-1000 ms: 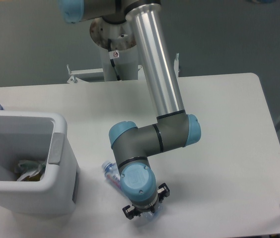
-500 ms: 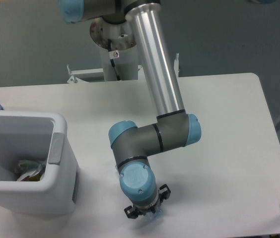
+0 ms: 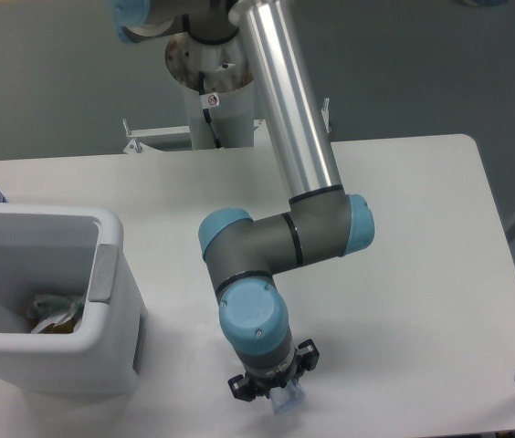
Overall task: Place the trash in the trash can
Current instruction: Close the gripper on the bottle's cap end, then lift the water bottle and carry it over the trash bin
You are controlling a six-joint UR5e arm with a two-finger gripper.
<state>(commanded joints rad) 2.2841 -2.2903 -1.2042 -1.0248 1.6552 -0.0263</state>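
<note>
From the fixed camera, the clear crushed plastic bottle (image 3: pixel 287 399) shows only as a sliver beneath the black two-finger gripper (image 3: pixel 274 387), well right of the white rectangular plastic trash can (image 3: pixel 111 274). The wrist hides the jaws; I cannot tell their spread. A crumpled white wrapper (image 3: pixel 55 312) lies inside the can.

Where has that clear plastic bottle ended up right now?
Only a bit of the clear plastic bottle shows, at the table's near edge beneath the pincer, right of the white trash can.
</note>
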